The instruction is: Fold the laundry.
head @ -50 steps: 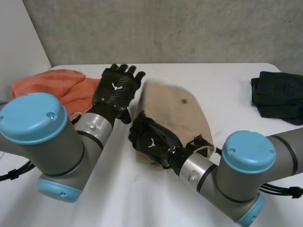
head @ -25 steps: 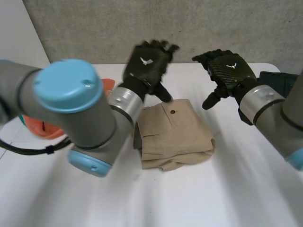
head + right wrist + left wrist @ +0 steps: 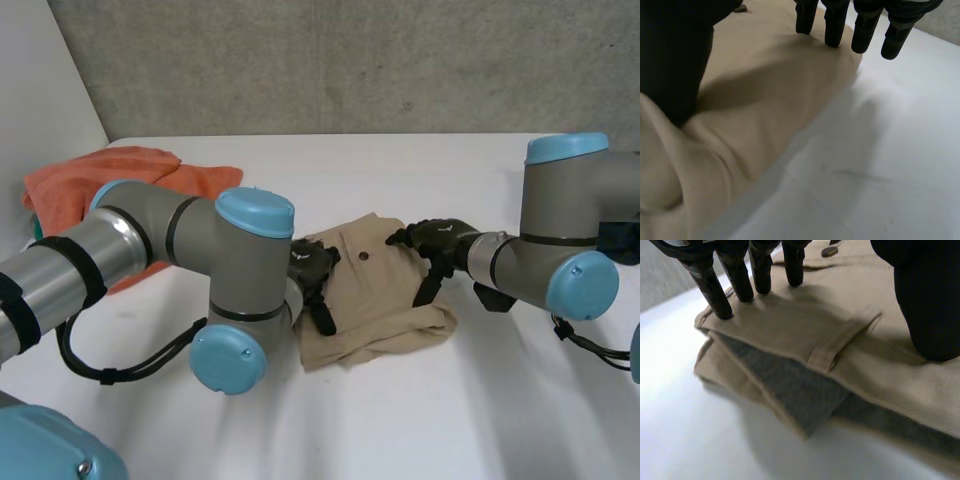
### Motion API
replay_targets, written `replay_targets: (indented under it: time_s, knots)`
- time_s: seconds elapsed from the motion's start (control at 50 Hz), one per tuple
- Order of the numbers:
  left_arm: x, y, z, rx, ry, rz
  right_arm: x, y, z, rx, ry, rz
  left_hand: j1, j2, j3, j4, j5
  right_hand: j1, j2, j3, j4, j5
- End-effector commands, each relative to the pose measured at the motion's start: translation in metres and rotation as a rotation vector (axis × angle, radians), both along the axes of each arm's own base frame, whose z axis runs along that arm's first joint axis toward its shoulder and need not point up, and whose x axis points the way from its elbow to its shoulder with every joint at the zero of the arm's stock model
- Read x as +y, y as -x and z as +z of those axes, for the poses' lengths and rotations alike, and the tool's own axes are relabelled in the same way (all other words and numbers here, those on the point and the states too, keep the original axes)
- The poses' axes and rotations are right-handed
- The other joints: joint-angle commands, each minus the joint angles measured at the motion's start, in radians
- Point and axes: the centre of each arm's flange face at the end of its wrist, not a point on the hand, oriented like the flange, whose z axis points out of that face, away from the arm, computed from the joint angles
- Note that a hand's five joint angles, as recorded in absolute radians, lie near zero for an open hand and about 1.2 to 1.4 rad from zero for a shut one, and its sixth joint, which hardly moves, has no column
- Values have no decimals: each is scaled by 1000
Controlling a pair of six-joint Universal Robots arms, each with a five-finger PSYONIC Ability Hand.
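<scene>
Seen from the head view, folded beige trousers (image 3: 375, 300) lie in the middle of the white table (image 3: 450, 420). The left hand (image 3: 312, 272) rests on their left edge, largely hidden behind the left arm. The right hand (image 3: 432, 245) rests on their right edge, near a small dark button (image 3: 363, 255). An orange cloth (image 3: 150, 175) lies well apart at the far left. A dark cloth (image 3: 625, 240) at the far right is mostly hidden behind the right arm. In the left wrist view, the left hand's fingers (image 3: 742, 282) are straight and spread, tips pressing the top layer near a belt loop (image 3: 832, 347). The thumb (image 3: 930, 305) is planted alongside and nothing is gripped. Grey lining (image 3: 790, 385) shows under the fold. In the right wrist view, the right hand's fingers (image 3: 834, 27) are straight too, some tips on the trousers' rounded edge, others just over the table. Its thumb (image 3: 675, 65) presses the cloth without gripping, and the palm is cut off.
</scene>
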Motion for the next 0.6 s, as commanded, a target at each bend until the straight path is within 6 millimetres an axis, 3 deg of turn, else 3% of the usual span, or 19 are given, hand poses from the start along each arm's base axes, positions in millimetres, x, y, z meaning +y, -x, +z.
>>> replay_targets:
  time_s: [0.02,0.06,0.1,0.2,0.28,0.32,0.36,0.46,0.54,0.6]
  knots:
    - [-1,-1,13,6,30,-13,-3,2,32,33,142,-13,26,7,1,12,-4,-29,-32,-38,-40,-50]
    - [-1,0,32,44,68,-20,-1,2,48,17,200,-11,20,1,-5,6,-10,-29,-32,-38,-40,-50]
    - [-2,2,64,115,139,-36,2,2,53,15,228,-8,9,-11,-17,-6,-22,-29,-32,-38,-40,-50]
    - [6,2,121,252,268,-100,17,4,72,15,359,4,-16,-35,-41,-30,-46,-29,-32,-38,-40,-50]
    - [19,1,162,357,364,-189,39,15,85,41,468,-6,-16,-35,-41,-30,-46,-29,-32,-38,-40,-50]
    - [25,0,179,398,397,-254,58,18,80,62,496,6,-16,-35,-41,-30,-46,-29,-32,-38,-40,-50]
    - [26,-3,187,414,409,-292,73,16,73,66,504,31,-16,-35,-41,-30,-46,-29,-32,-38,-40,-50]
    - [33,-10,198,435,383,-445,125,9,32,76,458,123,-3,-22,-29,-18,-34,-29,-32,-38,-40,-50]
    - [52,-12,192,430,281,-611,147,8,5,60,475,157,-3,-22,-29,-18,-34,-29,-32,-38,-40,-50]
    - [65,-16,191,438,231,-716,151,1,-11,26,530,171,3,-17,-23,-12,-28,-29,-32,-38,-40,-50]
